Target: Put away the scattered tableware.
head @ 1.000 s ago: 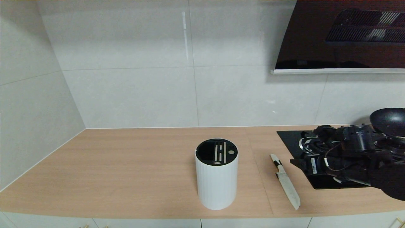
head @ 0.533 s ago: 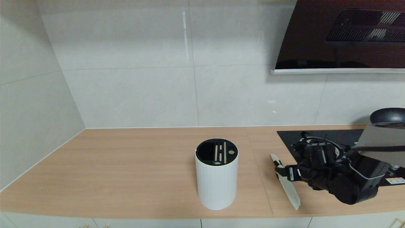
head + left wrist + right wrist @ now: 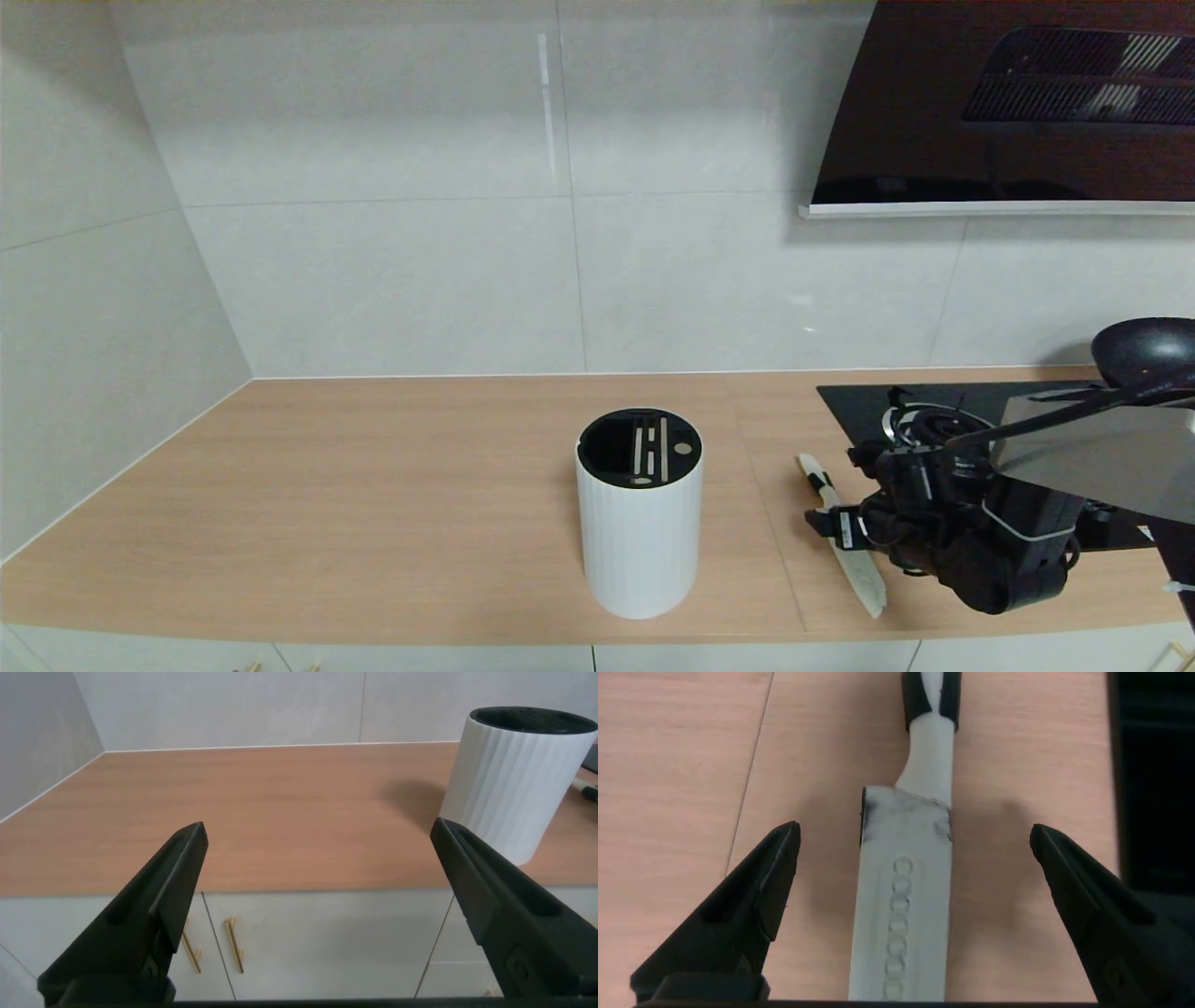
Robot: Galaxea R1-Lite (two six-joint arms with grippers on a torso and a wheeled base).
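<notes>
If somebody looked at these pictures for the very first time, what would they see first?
Probably the tall white holder with the black slotted top, standing alone in the middle of the wooden counter. Next comes the white knife, lying flat on the counter to the holder's right, beside the black stove. The right gripper hangs open just above its blade.

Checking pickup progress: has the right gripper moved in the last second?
Yes. The right gripper has swung off the black cooktop toward the white holder and is now open over the knife.
</notes>
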